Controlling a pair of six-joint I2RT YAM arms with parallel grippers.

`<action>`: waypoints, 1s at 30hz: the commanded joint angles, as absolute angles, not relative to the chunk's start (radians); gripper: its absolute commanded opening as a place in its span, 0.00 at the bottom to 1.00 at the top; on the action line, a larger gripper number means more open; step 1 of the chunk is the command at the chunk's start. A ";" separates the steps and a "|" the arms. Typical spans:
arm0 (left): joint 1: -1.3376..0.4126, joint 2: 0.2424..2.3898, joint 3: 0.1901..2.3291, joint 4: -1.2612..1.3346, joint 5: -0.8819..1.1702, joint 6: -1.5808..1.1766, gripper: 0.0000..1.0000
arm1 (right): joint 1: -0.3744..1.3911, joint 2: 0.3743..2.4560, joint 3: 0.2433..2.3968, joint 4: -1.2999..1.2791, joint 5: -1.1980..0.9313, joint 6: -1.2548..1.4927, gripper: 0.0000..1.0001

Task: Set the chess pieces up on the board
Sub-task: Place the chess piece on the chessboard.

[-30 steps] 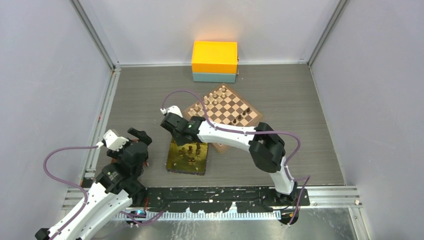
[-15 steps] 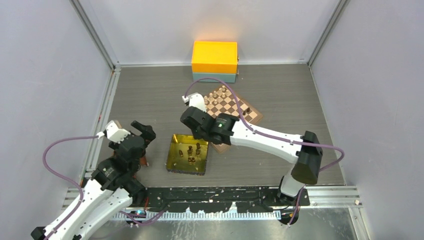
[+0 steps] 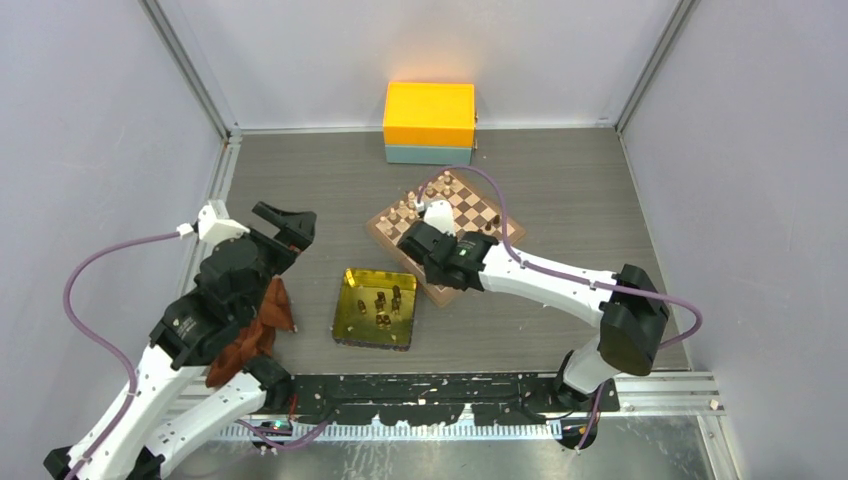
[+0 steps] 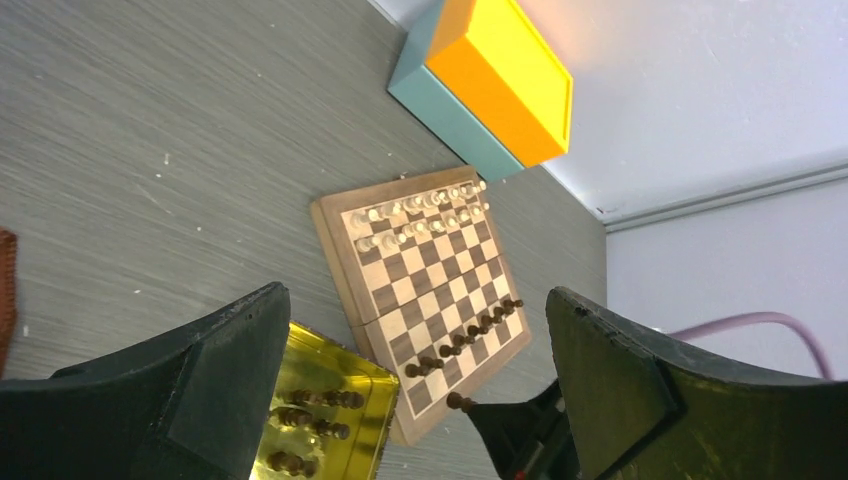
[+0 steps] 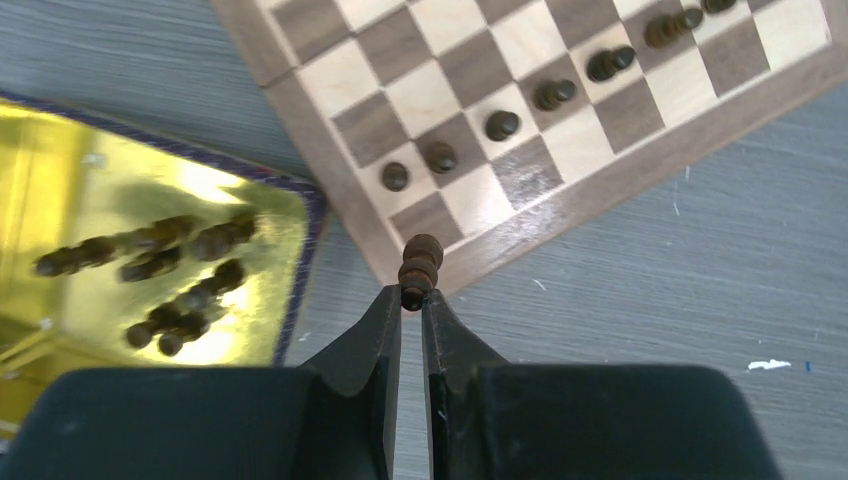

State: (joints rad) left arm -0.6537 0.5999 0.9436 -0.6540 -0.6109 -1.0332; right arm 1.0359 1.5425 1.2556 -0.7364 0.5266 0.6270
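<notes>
The board lies tilted mid-table, also seen in the left wrist view and the right wrist view. Several dark chess pieces stand in a row along its near side, and more lie in the gold tray. My right gripper is shut on one dark chess piece, which sticks out past the fingertips just above the board's near corner border. From the left wrist view that held piece hangs beside the board's edge. My left gripper is open and empty, raised left of the tray.
The gold tray sits just left of the board's near corner. Pale pieces fill the board's far rows. An orange box on a teal base stands at the back wall. A brown cloth lies under the left arm.
My right gripper has carried the dark piece from above the tray rightward to the board's near corner. The left arm has lifted and swung back, uncovering the brown cloth.
</notes>
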 commanded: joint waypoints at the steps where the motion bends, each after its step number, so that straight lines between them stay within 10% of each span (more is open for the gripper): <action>1: -0.659 0.678 1.030 -0.613 -0.572 -1.031 1.00 | 0.971 1.514 1.203 -0.663 0.478 0.676 0.01; 30: -0.676 0.719 1.044 -0.491 -0.585 -0.969 1.00 | 0.897 1.633 1.181 -0.610 0.352 0.677 0.01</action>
State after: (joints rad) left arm -0.6739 0.7204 1.0447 -0.5617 -0.5823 -0.9882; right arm 0.9115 1.6386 1.1893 -0.6479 0.3576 0.6624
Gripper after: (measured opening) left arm 0.995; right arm 0.168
